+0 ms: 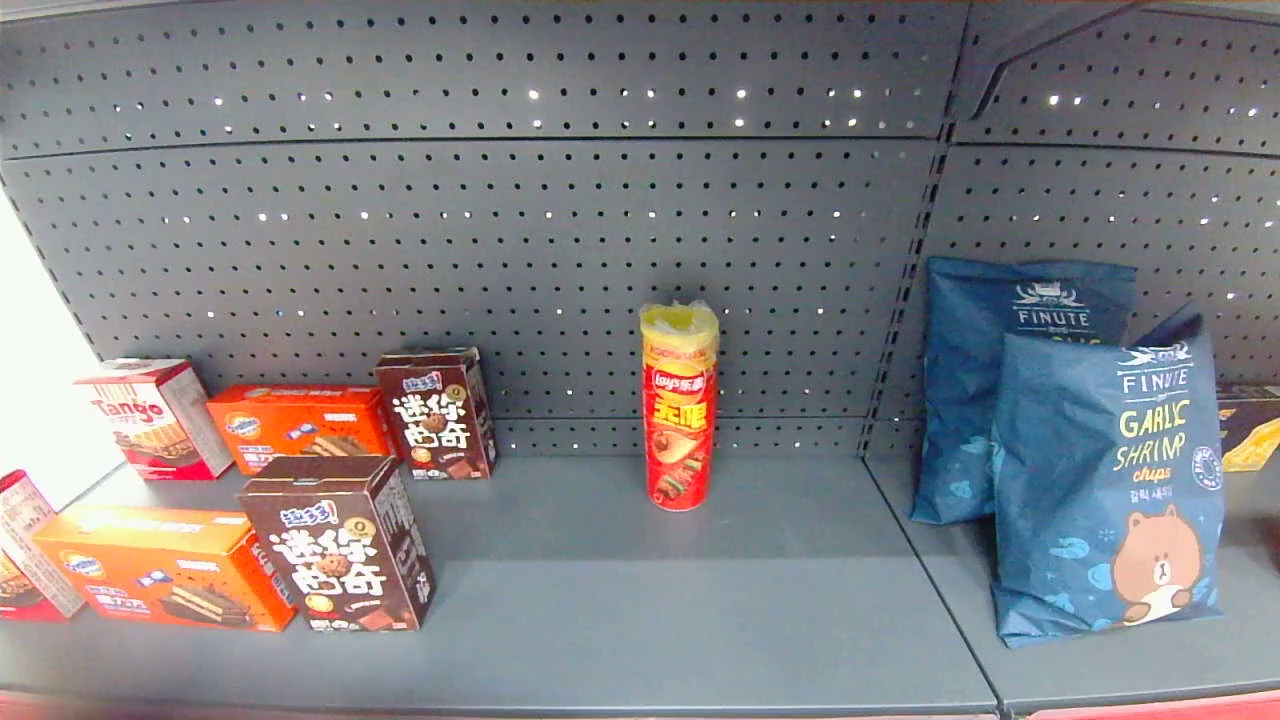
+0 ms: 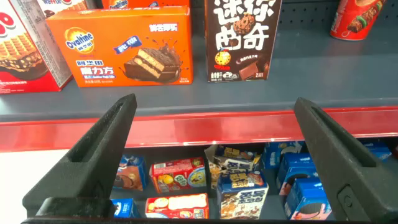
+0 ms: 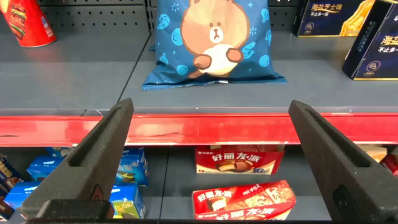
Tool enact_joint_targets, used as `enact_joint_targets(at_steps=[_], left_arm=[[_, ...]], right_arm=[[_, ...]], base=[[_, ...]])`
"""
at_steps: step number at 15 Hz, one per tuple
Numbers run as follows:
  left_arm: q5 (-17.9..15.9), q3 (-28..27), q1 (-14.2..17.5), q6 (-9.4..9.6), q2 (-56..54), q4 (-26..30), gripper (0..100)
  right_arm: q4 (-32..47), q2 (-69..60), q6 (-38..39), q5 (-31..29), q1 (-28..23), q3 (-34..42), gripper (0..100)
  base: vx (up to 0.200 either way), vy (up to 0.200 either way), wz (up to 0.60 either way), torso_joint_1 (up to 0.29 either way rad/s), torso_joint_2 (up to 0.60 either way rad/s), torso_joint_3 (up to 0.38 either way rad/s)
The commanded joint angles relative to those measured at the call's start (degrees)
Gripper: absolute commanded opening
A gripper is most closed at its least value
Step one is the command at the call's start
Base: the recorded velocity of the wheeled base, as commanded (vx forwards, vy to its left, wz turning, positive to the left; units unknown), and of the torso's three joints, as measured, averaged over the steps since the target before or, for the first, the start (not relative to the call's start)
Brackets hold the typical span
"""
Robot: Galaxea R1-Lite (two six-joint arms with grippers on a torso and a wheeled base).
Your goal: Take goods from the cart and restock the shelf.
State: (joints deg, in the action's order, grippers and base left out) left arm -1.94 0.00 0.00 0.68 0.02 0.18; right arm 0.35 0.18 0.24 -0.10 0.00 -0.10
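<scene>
Our left gripper gapes wide, empty, before the shelf's front edge; boxes fill its left end, the chip can stands mid-shelf near the back, blue bags at right; our right gripper likewise.

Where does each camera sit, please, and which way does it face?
Head view: on the head, facing forward and down at the shelf and chip can.
Left wrist view: on the left wrist, facing the orange box past the open left gripper.
Right wrist view: on the right wrist, facing the blue bag past the open right gripper.
Shared: all three show the chip can.
</scene>
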Motion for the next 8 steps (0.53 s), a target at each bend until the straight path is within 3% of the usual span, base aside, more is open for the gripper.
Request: enact_joint_targets(at_steps=[1, 8], left_arm=[[0.00, 0.00, 0.00, 0.02, -0.02, -0.01, 100], [0.00, 0.00, 0.00, 0.02, -0.02, -0.01, 100]], right_arm=[[0.00, -0.01, 0.02, 0.01, 0.00, 0.01, 100], [0.00, 0.08, 0.02, 0.01, 0.00, 0.01, 100]], base=[[0.000, 0.000, 0.00, 0.000, 0.00, 0.000], [0.000, 0.000, 0.00, 0.000, 0.00, 0.000]])
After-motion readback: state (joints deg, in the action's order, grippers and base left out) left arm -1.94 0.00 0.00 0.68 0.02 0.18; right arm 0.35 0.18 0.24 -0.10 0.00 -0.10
